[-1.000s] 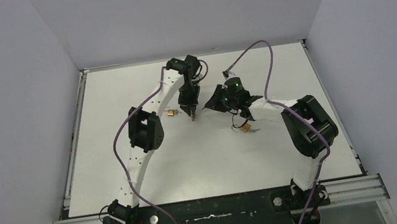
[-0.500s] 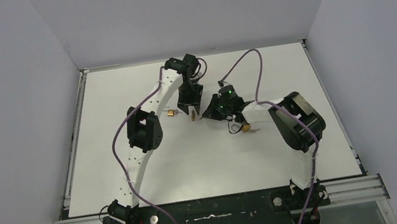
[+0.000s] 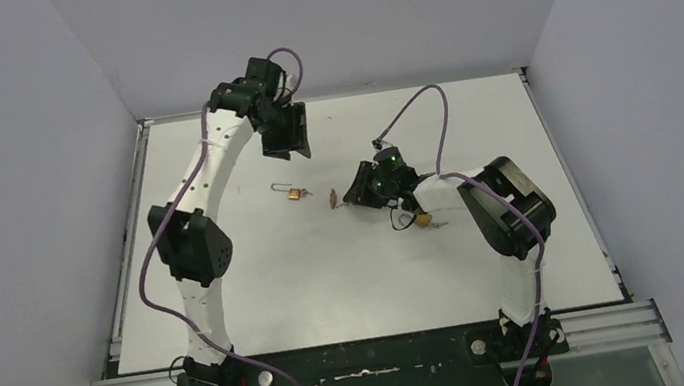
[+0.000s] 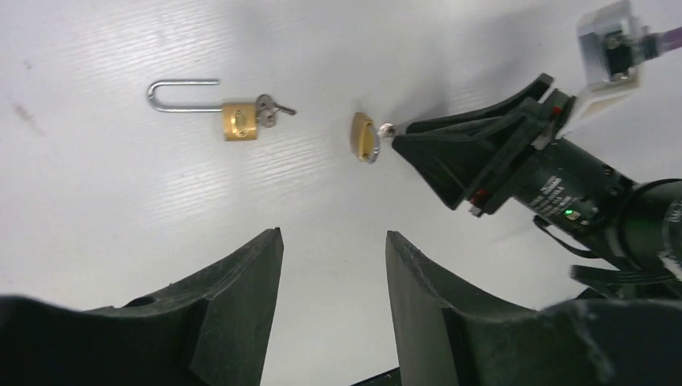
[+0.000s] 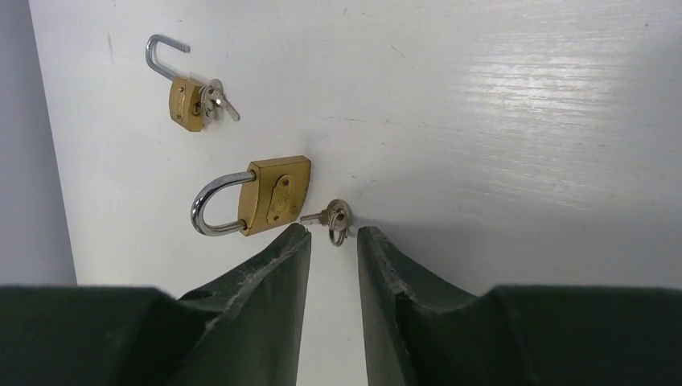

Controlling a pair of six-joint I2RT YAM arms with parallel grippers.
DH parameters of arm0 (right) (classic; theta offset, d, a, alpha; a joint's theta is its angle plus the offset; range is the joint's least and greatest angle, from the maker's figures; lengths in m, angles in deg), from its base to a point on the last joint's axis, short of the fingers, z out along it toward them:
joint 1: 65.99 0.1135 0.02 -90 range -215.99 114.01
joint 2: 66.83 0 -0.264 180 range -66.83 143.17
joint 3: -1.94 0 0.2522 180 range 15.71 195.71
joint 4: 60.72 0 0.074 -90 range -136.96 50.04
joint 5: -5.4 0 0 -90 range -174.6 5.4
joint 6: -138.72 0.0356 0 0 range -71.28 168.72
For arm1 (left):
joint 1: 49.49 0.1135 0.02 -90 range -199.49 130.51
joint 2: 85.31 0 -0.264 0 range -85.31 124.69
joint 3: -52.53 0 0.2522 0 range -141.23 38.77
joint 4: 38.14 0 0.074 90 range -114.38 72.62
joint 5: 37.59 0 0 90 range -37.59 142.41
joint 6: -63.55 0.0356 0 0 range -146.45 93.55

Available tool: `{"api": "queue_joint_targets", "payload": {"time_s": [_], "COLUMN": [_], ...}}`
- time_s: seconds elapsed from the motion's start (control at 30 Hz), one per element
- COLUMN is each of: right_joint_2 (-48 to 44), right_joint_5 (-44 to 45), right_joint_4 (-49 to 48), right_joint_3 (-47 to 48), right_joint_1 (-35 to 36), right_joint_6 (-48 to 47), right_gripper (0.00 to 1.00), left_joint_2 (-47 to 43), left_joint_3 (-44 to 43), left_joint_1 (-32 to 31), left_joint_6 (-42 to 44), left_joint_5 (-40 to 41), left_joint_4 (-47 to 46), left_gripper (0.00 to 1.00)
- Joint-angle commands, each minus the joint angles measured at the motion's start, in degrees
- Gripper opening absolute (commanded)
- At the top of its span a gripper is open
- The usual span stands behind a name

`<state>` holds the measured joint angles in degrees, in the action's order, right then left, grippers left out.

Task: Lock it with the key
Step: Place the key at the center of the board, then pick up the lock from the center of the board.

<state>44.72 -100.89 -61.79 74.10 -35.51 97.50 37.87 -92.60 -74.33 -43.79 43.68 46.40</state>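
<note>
A brass padlock (image 5: 277, 193) stands on edge on the white table, its shackle looking closed. Its small key (image 5: 334, 217) with a ring lies at the body's lower corner; whether it sits in the keyhole I cannot tell. My right gripper (image 5: 332, 233) is open a little, its tips just short of the key ring on either side, with nothing between them. From above, this padlock (image 3: 332, 196) lies just left of the right gripper (image 3: 347, 198). My left gripper (image 4: 334, 241) is open and empty, raised high at the back left (image 3: 296, 144).
A second brass padlock (image 4: 240, 121) with a long open shackle and keys in it lies left of the first (image 3: 293, 193). A third padlock (image 3: 423, 220) with keys lies by the right forearm. Grey walls enclose the table (image 3: 331, 285).
The left gripper opened, let go of the padlock and rose away to the back left. The right gripper lowered the key beside the padlock and opened its jaws.
</note>
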Motion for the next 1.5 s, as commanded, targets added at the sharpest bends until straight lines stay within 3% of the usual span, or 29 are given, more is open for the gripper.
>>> {"api": "queue_joint_targets", "payload": {"time_s": [0.0, 0.23, 0.33, 0.4, 0.5, 0.63, 0.77, 0.93, 1.03, 1.2, 1.47], "right_joint_2": [-1.2, -7.5, -11.4, -14.3, -15.6, -9.3, 2.9, 16.6, 21.7, 27.4, 29.2], "right_joint_5": [0.0, -0.2, -1.4, 0.8, 8.2, 9.0, 9.4, 11.5, 12.1, 10.3, 6.1], "right_joint_4": [-0.4, 4.7, 7.8, 13.3, 28.3, 41.8, 47.1, 53.1, 54.7, 57.8, 55.7], "right_joint_3": [2.8, 3.1, 4.2, 6.9, 16.8, 32.3, 44.1, 58.2, 62.5, 68.6, 68.5], "right_joint_1": [0.2, -3.5, -5.4, -4.2, 3.0, 10.0, 12.2, 14.2, 14.1, 14.2, 14.2], "right_joint_6": [-3.6, -9.0, -13.4, -20.5, -39.0, -52.1, -56.4, -60.4, -61.0, -60.8, -60.7], "right_gripper": [0.34, 0.60, 0.65, 0.67, 0.74, 0.78, 0.78, 0.78, 0.80, 0.82, 0.83], "left_joint_2": [-7.0, -11.9, -12.7, -14.0, -18.1, -26.4, -36.4, -44.2, -45.5, -45.7, -46.0], "left_joint_3": [14.8, 29.7, 33.3, 36.1, 41.8, 51.9, 62.4, 67.6, 69.2, 72.2, 73.5], "left_joint_1": [5.4, 11.8, 12.4, 13.1, 14.8, 21.2, 30.3, 36.3, 38.1, 39.8, 40.8], "left_joint_6": [1.4, 3.1, 2.6, 1.5, 0.3, -3.4, -8.6, -10.0, -9.6, -9.5, -9.4], "left_joint_5": [2.6, 1.7, 0.8, -0.7, -2.8, -11.0, -18.6, -22.8, -25.3, -28.2, -30.3], "left_joint_4": [-9.2, -16.5, -19.2, -21.2, -24.7, -31.3, -38.9, -40.9, -40.9, -42.9, -44.2], "left_gripper": [0.48, 0.46, 0.46, 0.46, 0.46, 0.50, 0.61, 0.69, 0.77, 0.77, 0.77]}}
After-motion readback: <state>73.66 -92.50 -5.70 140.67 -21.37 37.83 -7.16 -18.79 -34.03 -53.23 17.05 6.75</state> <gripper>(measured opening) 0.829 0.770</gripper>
